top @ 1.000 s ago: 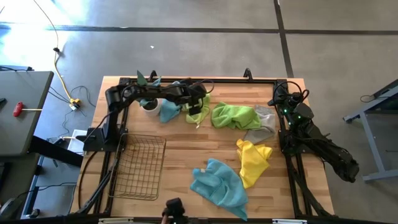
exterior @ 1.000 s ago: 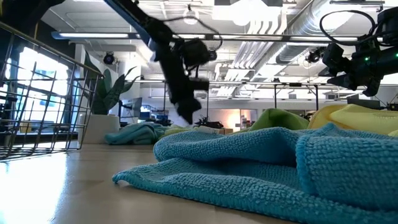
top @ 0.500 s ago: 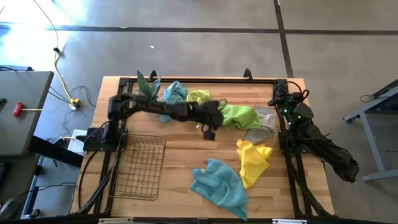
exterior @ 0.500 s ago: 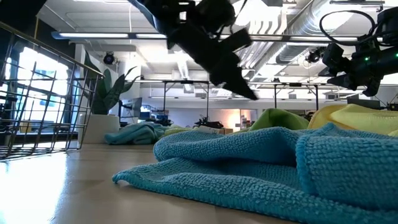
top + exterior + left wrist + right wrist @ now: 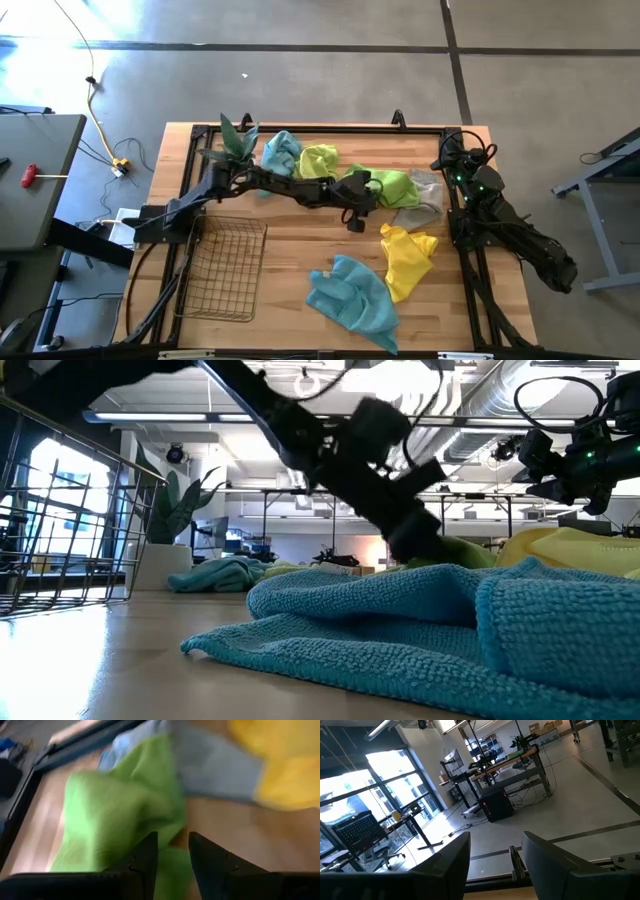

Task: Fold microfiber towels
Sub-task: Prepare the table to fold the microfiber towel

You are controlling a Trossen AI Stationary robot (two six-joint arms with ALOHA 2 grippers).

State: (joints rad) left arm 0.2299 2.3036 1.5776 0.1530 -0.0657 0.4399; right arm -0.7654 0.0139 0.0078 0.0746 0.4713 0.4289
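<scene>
The left gripper's (image 5: pixel 357 222) jaws stand a little apart with nothing between them, hanging just beside the edge of the lime green towel (image 5: pixel 392 186) near the centre of the high view; in the left wrist view the two dark fingers (image 5: pixel 145 860) point down at that green cloth with a narrow gap between them and bare wood showing to one side. The right gripper's (image 5: pixel 495 865) jaws are parted too and hold nothing, aimed out at the room; its arm sits folded at the right edge of the table (image 5: pixel 290 250), toward the lower right of the high view. A pale grey towel (image 5: pixel 425 200) lies touching the green one on its right. Below them is a bright yellow towel (image 5: pixel 407 258), and lower still a crumpled teal blue towel (image 5: pixel 352 293), which fills the foreground of the low view. In the upper middle, a second teal towel (image 5: pixel 280 152) and a yellow-green towel (image 5: pixel 320 160) lie bunched together beside the potted plant (image 5: pixel 232 140). A wire-mesh basket (image 5: pixel 225 268) occupies the lower left.
</scene>
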